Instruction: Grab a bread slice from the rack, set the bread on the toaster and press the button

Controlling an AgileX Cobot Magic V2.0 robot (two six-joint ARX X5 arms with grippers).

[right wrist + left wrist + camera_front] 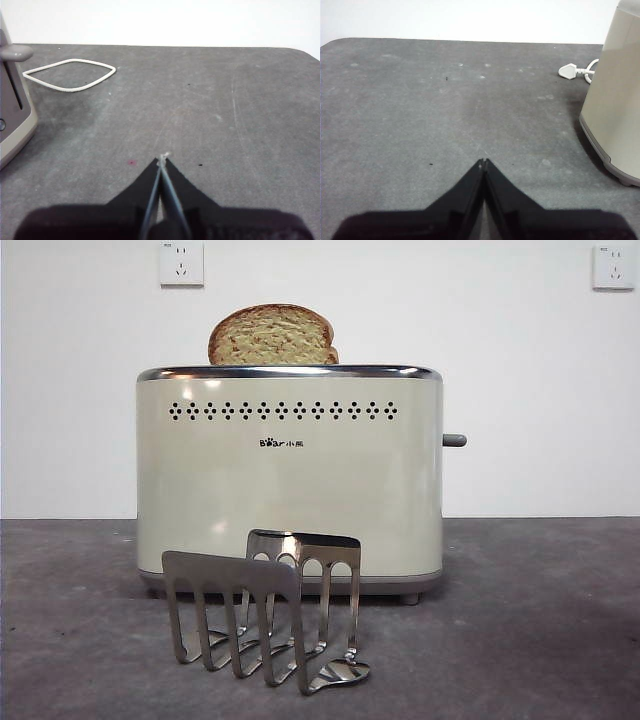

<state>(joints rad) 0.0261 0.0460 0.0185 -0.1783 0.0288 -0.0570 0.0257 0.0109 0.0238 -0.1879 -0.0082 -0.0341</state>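
Slice of bread [271, 336] seated in the toaster [290, 480], rack [265, 610] empty, both grippers' jaws closed on nothing; a glancing approach could slip off the small button [455, 440].

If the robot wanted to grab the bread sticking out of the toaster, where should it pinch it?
Probably the domed top of the slice of bread, coming straight down from above. Only that part shows above the toaster; the rest sits in the slot, so the jaws should close on its two flat faces.
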